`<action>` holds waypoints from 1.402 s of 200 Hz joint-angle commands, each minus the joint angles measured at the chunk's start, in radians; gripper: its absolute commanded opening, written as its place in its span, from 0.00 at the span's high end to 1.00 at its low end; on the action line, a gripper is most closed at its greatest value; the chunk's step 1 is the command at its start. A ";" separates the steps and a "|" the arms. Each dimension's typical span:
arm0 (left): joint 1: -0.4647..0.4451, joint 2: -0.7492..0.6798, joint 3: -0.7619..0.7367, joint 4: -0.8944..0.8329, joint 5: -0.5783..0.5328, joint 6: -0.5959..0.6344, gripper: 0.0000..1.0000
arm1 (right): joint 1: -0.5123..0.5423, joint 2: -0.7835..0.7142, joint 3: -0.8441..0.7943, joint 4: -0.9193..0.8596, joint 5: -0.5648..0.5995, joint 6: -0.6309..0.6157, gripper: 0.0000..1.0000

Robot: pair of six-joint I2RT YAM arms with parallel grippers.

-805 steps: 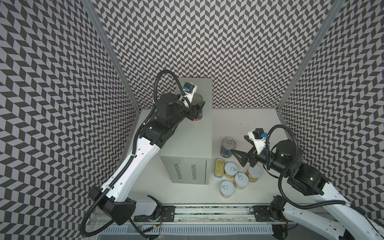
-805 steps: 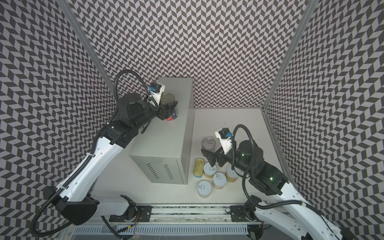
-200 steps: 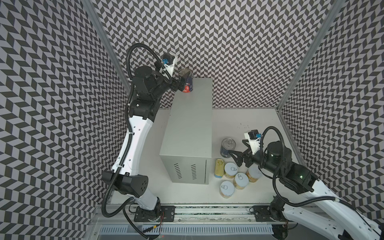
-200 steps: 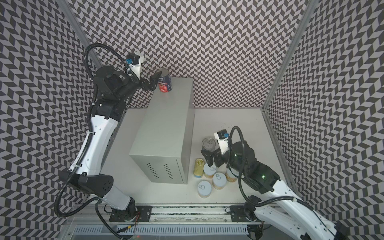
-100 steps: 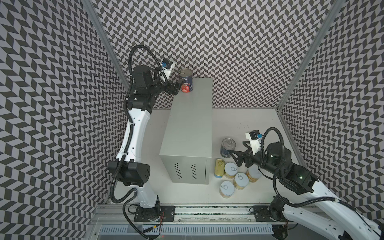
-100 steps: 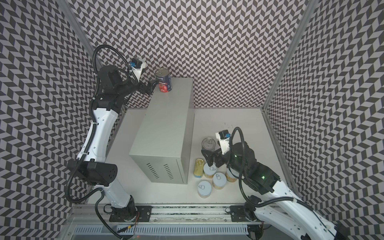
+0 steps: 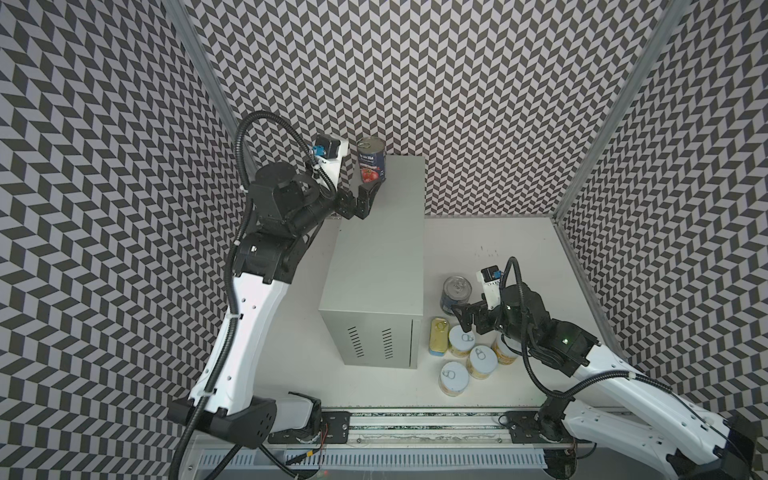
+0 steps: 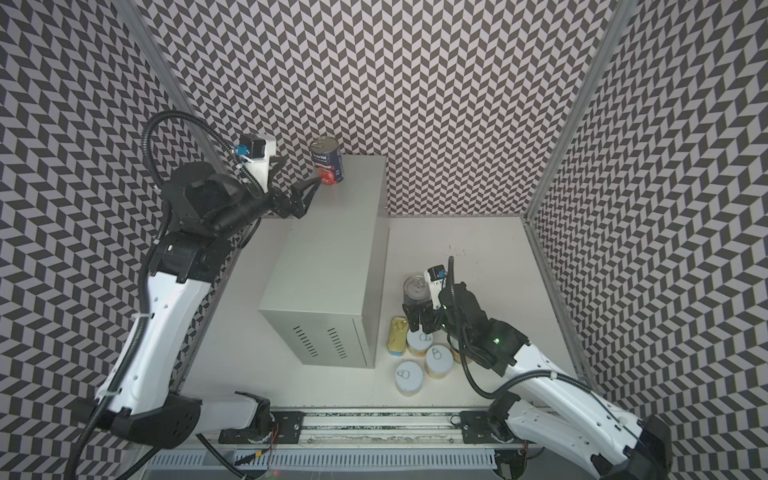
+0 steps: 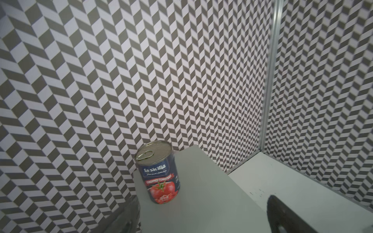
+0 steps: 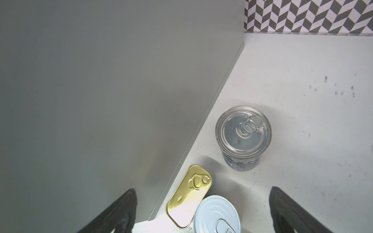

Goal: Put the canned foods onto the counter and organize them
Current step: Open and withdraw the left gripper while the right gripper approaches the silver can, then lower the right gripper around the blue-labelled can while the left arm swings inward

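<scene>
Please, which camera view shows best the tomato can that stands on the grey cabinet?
The left wrist view: the tomato can stands upright, close and unobstructed, its label and pull-tab lid clear. Both top views show it small, at the far left corner of the grey cabinet top. The right wrist view does not show it.

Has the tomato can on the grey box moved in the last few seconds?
Yes. The tomato can went toward the back wall, to the far corner of the grey box.
</scene>
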 commanded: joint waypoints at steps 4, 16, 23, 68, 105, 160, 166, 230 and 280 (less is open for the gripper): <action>-0.075 -0.079 -0.052 -0.047 0.009 -0.039 0.01 | -0.006 0.038 0.052 -0.003 0.061 0.017 0.01; -0.115 -0.104 -0.056 -0.084 0.040 -0.031 0.00 | -0.006 0.048 0.055 -0.006 0.066 0.020 0.01; -0.142 -0.115 -0.052 -0.112 0.046 -0.027 0.00 | -0.006 0.050 0.051 0.001 0.059 0.014 0.01; -0.324 -0.075 0.046 -0.347 -0.055 0.003 0.00 | -0.007 0.063 0.035 0.015 0.068 -0.017 0.01; -0.476 0.026 0.162 -0.496 -0.182 -0.004 0.00 | -0.010 0.069 0.004 0.051 0.102 -0.034 0.01; -0.691 0.131 0.235 -0.601 -0.330 -0.004 0.00 | -0.066 0.146 -0.029 0.066 0.119 -0.037 0.01; -0.705 0.141 0.246 -0.612 -0.335 -0.007 0.00 | -0.080 0.148 -0.039 0.079 0.105 -0.039 0.01; -0.806 0.143 0.248 -0.658 -0.454 -0.032 0.00 | -0.197 0.171 -0.103 0.229 -0.061 -0.083 0.01; -0.824 0.033 0.115 -0.639 -0.496 -0.009 0.00 | -0.197 0.252 -0.071 0.244 -0.139 -0.124 0.01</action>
